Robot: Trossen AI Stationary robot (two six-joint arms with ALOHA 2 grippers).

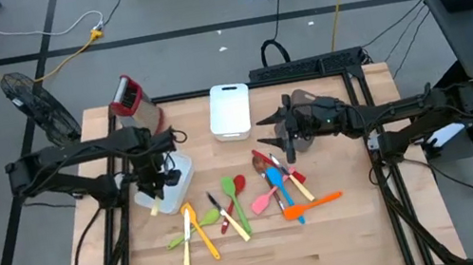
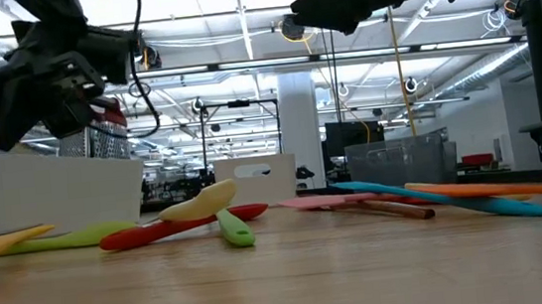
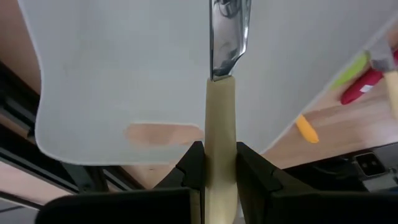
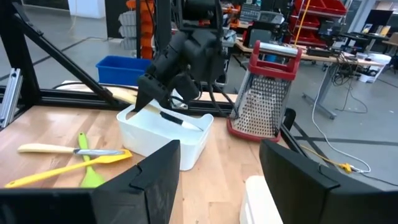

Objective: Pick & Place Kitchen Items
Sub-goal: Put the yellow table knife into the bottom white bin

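Over the white bin [image 1: 168,184] near the desk's [image 1: 351,238] left edge, the left tool [image 1: 155,175] hangs with its fingers [image 3: 189,168] clenched on the pale-yellow handle of a knife [image 3: 221,106], whose steel blade points down into the bin's hollow; the right wrist view shows the same blade [image 4: 180,120] slanting across the bin's rim. Behind that bin, near the desk's far left corner, stands a steel box grater [image 1: 131,102] with a red top. A second white bin [image 1: 229,111] sits at the middle of the far edge. The right tool [image 1: 283,132] hovers right of that second bin, above the desk and just behind the scattered utensils, its fingers [image 4: 155,174] half open with nothing between them. The remaining kitchen items [image 1: 249,207] lie loose across the middle of the desk toward the near edge: a pale-yellow-handled piece [image 1: 186,249] and a yellow spatula [image 1: 202,236] crossing each other on the left, a green spoon [image 1: 196,224] beside them, a red spoon [image 1: 231,199] and a second green utensil [image 1: 233,200] at the centre, and on the right a cluster with a blue utensil [image 1: 281,192], a pink spatula [image 1: 265,201] and an orange spatula [image 1: 312,204] touching or overlapping one another. From desk height the red spoon [image 2: 174,227] and a green handle [image 2: 235,229] lie flat in front, and the blue one [image 2: 455,200] and orange one [image 2: 494,188] stretch toward the right edge
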